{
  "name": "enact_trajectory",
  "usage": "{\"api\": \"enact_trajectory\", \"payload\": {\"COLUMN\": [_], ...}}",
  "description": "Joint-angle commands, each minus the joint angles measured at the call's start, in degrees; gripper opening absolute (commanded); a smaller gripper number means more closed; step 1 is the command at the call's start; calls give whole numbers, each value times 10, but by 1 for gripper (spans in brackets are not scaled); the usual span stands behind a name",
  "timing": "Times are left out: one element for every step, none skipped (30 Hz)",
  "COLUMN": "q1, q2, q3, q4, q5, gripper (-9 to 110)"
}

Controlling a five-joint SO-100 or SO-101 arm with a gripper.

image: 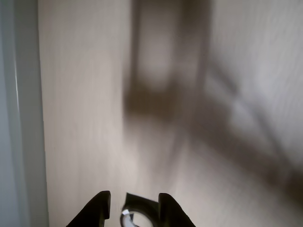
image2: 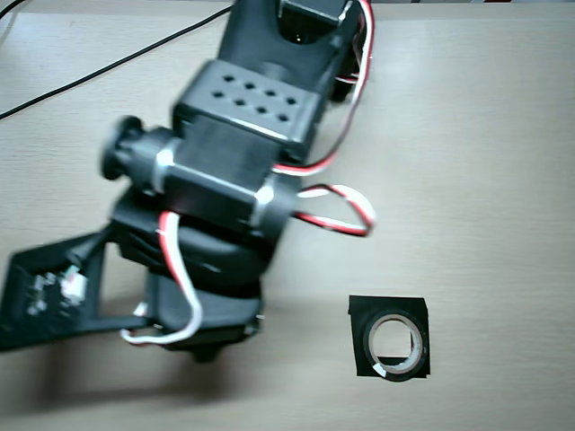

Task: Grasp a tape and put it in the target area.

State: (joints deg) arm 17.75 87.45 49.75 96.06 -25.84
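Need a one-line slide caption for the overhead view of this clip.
Tape roll lying inside the black square target area on the wooden table, robot arm off to its left.

A hobby desk: pale wood tabletop [image2: 485, 135], loose black cable [image2: 99, 72], exposed wiring.

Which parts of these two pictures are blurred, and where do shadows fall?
Wrist view: mostly soft; broad dark shadows cross the wooden table; the gripper is a dark silhouette at the bottom edge. Overhead view: the arm is blurred, the tape on the target area fairly sharp.
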Motion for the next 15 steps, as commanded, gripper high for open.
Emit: {"api": "enact_trajectory", "payload": {"q1": [20, 25, 29, 32, 33, 35, 35, 35, 33, 33, 31, 29, 28, 27, 27], "q2": [29, 31, 33, 37, 43, 51, 60, 68, 75, 80, 84, 87, 88, 88, 88], "q3": [4, 11, 18, 25, 37, 47, 60, 70, 78, 84, 89, 91, 92, 92, 92], "q4": [-6, -7, -9, -11, -16, -23, -31, -37, -42, -47, -49, -49, -49, -50, -50], "q5": [0, 1, 2, 1, -1, -4, -6, -11, -12, -12, -14, -15, -15, -15, -15], "gripper": [12, 12, 12, 12, 12, 12, 12, 12, 12, 12, 12, 12, 12, 12, 12]}}
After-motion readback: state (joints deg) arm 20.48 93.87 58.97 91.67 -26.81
